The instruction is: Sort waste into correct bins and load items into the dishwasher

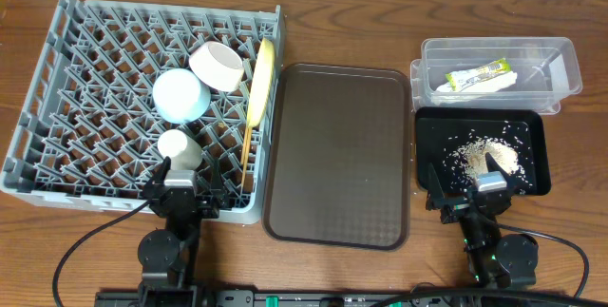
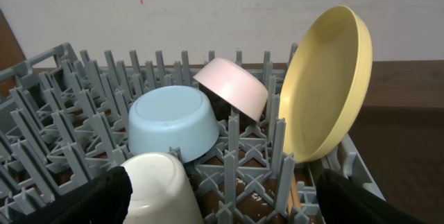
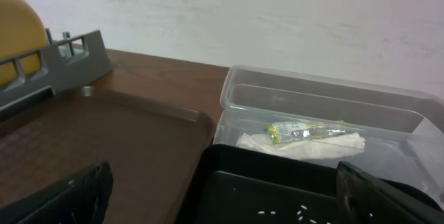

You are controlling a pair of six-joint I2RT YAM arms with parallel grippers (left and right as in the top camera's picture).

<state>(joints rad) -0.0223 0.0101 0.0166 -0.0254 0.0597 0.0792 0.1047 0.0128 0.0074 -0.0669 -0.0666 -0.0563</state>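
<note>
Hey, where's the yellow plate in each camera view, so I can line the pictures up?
Overhead: the yellow plate stands on edge at the grey dish rack's right side.
Left wrist: upright, right of centre.
Right wrist: a yellow sliver in the top left corner.
Shared landmark: the grey dish rack.
</note>
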